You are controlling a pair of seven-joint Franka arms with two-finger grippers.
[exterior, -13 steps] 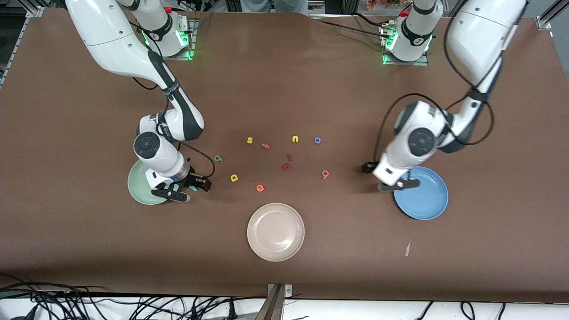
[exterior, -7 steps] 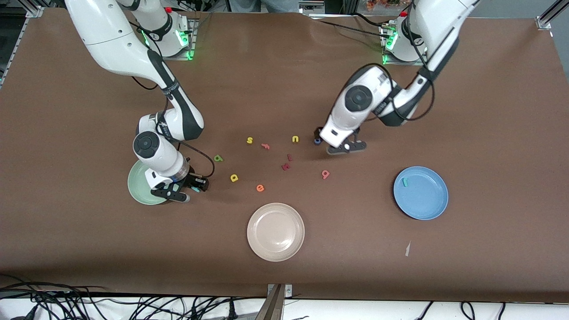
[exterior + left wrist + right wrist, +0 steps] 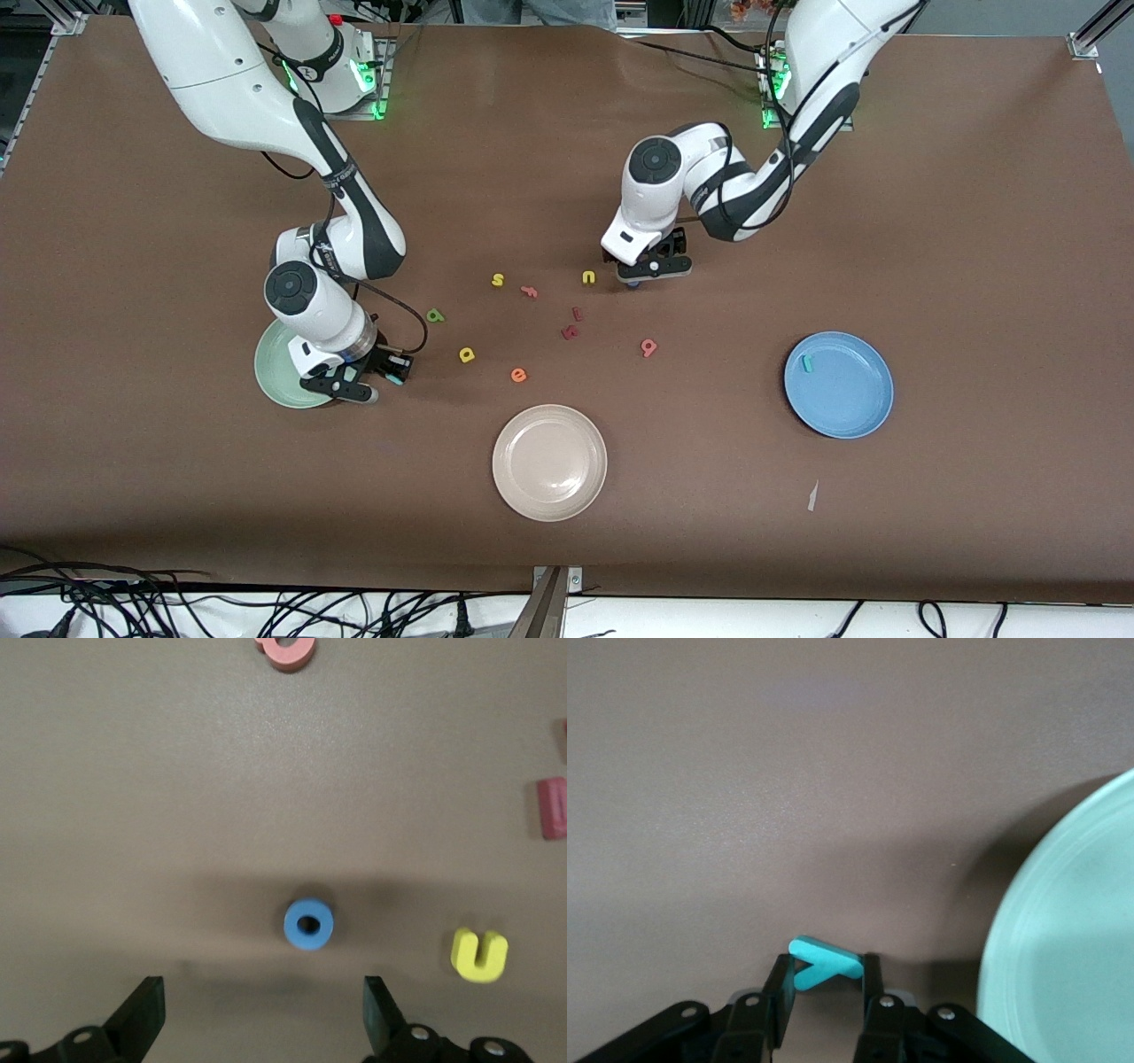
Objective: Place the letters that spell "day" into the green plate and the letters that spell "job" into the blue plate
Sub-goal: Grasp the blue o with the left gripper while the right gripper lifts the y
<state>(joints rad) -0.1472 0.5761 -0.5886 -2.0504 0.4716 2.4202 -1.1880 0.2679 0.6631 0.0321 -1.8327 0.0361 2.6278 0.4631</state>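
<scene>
Since earlier, our left gripper (image 3: pixel 647 268) swung from blue plate (image 3: pixel 838 385) over blue "o" (image 3: pixel 308 924), fingers apart. Right gripper (image 3: pixel 824 992) pinches teal "y" (image 3: pixel 822 962) beside green plate (image 3: pixel 1072 939). Letters light, stiff; grip edges.

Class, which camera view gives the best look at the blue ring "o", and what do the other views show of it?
The left wrist view: the blue "o" lies whole on the table, its hole plain, ahead of the open left tool. In the front view only a blue sliver shows under that tool, beside the yellow "u". The right wrist view does not show it.
</scene>
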